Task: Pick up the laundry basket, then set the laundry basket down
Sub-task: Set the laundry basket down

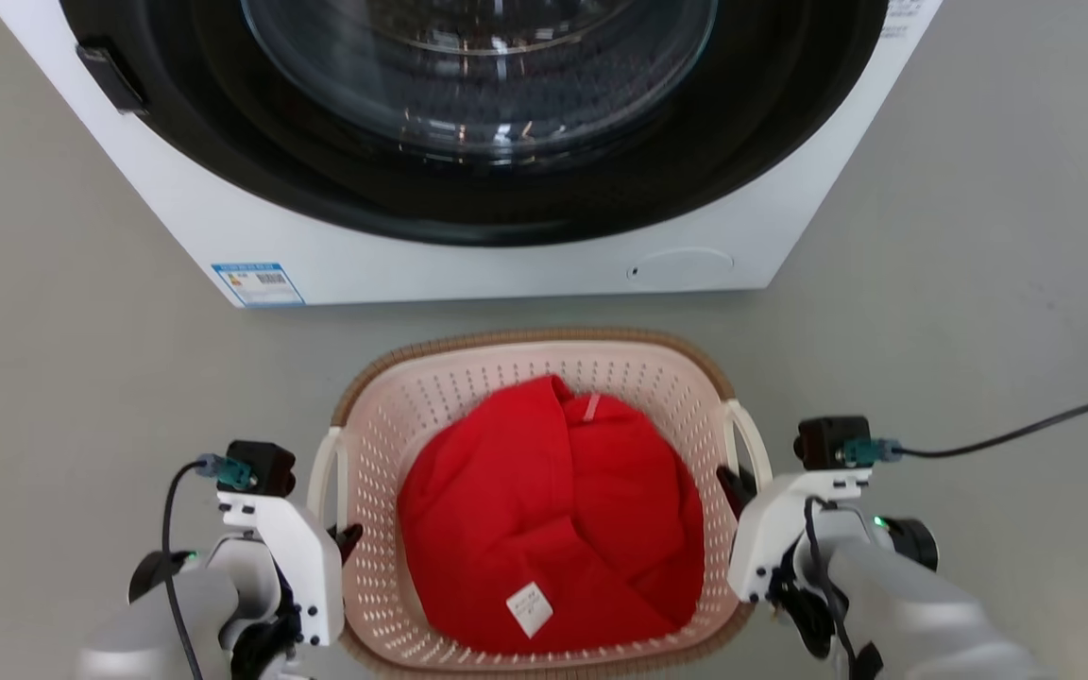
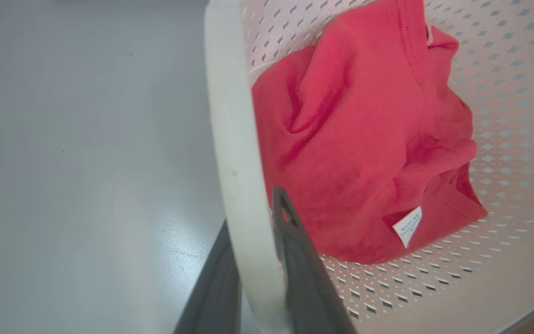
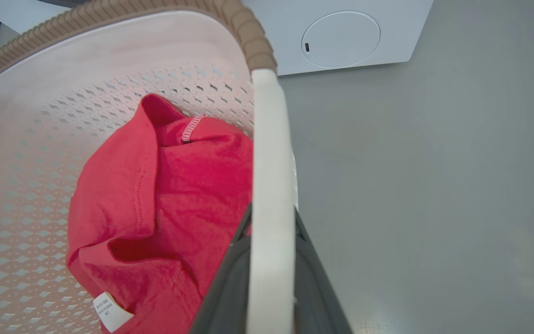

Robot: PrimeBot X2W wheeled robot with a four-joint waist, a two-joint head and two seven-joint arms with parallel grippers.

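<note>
Laundry basket [image 1: 525, 338] sits low in the centre of our head view, at the six o'clock of the washing machine [image 1: 468, 269]. It is on or just above the grey floor [image 1: 978, 283], and we cannot tell whether its base touches. A crumpled red garment [image 1: 553, 510] lies inside it, with a white label [image 1: 530, 609] showing toward six o'clock.

Our left jaws are closed on the white handle [image 2: 234, 153] at the basket's nine o'clock. In the left wrist view one dark finger [image 2: 304, 269] lies on the garment side of the handle and the other on the floor side, both against the plastic. Our right jaws grip the opposite handle [image 3: 269, 185] at three o'clock in the same way, with fingers [image 3: 315, 287] pressed on either side of it.

A black cable [image 1: 1007, 436] leads from the right wrist toward three o'clock.
</note>
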